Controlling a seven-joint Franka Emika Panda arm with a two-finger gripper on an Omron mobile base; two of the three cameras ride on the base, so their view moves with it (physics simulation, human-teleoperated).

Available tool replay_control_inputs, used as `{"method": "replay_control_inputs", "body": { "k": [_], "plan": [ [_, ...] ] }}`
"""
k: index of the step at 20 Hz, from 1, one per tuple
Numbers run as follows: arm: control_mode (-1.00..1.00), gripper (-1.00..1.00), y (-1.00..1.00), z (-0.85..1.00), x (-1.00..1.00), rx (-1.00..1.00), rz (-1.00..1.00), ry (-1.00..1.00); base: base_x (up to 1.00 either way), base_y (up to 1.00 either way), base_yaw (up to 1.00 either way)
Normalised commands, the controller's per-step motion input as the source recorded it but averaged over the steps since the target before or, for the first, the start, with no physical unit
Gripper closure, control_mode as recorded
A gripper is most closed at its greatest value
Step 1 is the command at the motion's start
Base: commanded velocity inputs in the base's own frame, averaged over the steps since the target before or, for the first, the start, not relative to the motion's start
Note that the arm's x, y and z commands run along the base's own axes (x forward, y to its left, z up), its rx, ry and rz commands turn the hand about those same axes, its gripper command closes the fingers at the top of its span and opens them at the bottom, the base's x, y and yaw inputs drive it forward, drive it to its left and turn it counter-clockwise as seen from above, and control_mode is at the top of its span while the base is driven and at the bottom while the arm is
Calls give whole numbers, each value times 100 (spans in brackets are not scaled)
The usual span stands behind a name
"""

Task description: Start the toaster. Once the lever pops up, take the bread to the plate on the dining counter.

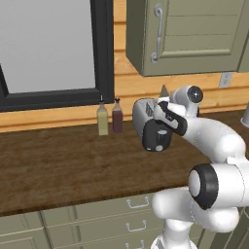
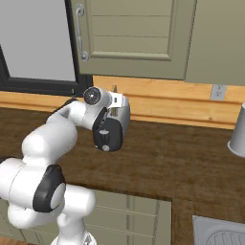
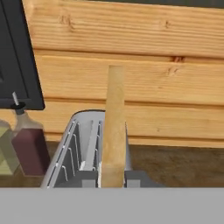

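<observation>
We see the dark wooden worktop (image 1: 63,160) filling the middle band of the left base view, with olive drawers (image 1: 97,214) along its lower edge and a wood-plank wall (image 3: 153,65) behind it. Above, a dark-framed window (image 1: 48,44) sits at the upper left and an olive wall cupboard (image 1: 194,34) at the upper right.

The toaster (image 1: 146,121) stands near the centre of the left base view, its black end panel (image 1: 156,136) facing us, with the lever (image 2: 105,147) high on that panel in the right base view. Two slim bottles, one olive (image 1: 102,119) and one dark red (image 1: 117,116), stand just left of the toaster against the wall.

The end effector (image 1: 164,104) hangs over the toaster's top, clenched on the bread (image 3: 114,127). In the hand view the bread stands upright, edge-on, rising from the right-hand slot at bottom centre up the middle of the frame. Its tip (image 1: 164,90) pokes up above the toaster in the left base view.
</observation>
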Motion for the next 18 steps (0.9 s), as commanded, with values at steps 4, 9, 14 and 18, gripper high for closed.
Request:
{"method": "replay_control_inputs", "body": {
  "k": [4,9,14,18],
  "plan": [
    [-100,100,0,57,-75,0,-4,20,0,0,0],
    [-100,100,0,42,-74,0,0,23,0,0,0],
    [-100,100,3,3,-75,0,0,13,0,0,0],
    [-100,100,33,0,-89,0,3,4,0,0,0]
  ]
}}
